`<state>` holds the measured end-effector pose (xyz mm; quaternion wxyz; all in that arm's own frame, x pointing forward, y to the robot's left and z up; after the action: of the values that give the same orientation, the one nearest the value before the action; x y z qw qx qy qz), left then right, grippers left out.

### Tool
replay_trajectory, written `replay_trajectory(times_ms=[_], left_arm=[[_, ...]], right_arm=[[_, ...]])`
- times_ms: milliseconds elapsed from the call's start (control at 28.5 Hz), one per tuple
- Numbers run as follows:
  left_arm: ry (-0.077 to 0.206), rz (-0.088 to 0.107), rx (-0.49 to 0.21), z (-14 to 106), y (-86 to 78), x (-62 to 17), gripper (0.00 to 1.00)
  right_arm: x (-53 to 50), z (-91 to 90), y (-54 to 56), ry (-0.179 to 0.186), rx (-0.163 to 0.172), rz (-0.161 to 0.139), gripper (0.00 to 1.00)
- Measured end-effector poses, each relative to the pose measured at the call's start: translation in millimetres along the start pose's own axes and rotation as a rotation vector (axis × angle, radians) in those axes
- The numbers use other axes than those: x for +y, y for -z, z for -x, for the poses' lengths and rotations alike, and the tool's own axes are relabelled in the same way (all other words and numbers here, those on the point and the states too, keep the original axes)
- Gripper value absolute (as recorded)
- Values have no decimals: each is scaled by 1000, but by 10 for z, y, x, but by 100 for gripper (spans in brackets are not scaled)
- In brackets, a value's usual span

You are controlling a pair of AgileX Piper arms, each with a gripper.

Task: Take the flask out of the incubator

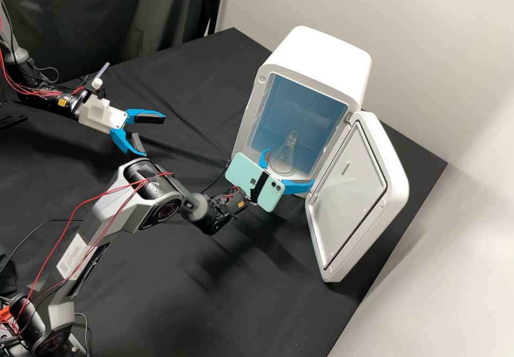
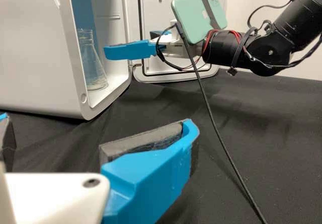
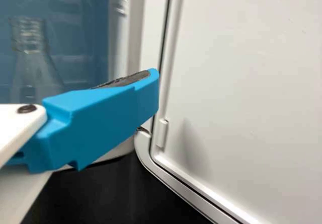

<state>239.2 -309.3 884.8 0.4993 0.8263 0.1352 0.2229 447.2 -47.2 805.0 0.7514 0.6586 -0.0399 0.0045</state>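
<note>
At the open mouth of the white incubator (image 1: 321,60) the right gripper (image 1: 289,169) hangs with its blue fingers spread wide. It is unclenched and grips nothing. Inside, the clear glass flask (image 1: 292,148) stands upright on the chamber floor near the front edge, with the blue interior behind it. From the high view it sits between the two fingers, but the left wrist view shows one finger (image 2: 128,49) just outside the opening and apart from the glass, so the fingers seem to stop short of touching it. The incubator door (image 1: 364,196) is swung fully open to the side, its inner face toward the arm. A mint-green phone (image 1: 251,177) is strapped just behind the right gripper. Well away, above the black bench (image 1: 225,282), the left gripper (image 1: 152,134) hovers — its fingers likewise parted and empty.
</note>
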Motion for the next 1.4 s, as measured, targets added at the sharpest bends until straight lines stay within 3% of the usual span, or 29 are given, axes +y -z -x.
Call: replay_trajectory(times_ms=[211, 562, 632, 737, 808, 948, 1088, 1194, 1264, 1404], left_arm=[[-1, 1, 0, 2, 8, 5, 100], [-13, -2, -4, 11, 1, 38, 100], [-13, -2, -4, 11, 1, 38, 100], [-13, -2, -4, 11, 1, 38, 100], [-13, -2, -4, 11, 1, 38, 100], [-13, -2, -4, 11, 1, 38, 100], [-13, -2, -4, 11, 1, 38, 100], [-13, -2, -4, 11, 1, 38, 100], [-14, -2, -4, 12, 0, 40, 100], [-14, -2, -4, 12, 0, 40, 100]], right_arm=[[-31, -59, 116, -1, 34, 1, 100], [84, -200, 206, -36, 61, 3, 100], [89, -232, 211, -43, 67, -11, 100], [41, -269, 198, -26, 82, -64, 100], [4, -272, 191, -7, 93, -78, 100], [-58, -292, 200, 22, 119, -72, 100], [-126, -327, 256, 58, 173, -66, 100], [-183, -325, 273, 77, 231, -99, 100], [-194, -322, 264, 74, 247, -147, 100], [-216, -320, 247, 77, 257, -198, 100]])
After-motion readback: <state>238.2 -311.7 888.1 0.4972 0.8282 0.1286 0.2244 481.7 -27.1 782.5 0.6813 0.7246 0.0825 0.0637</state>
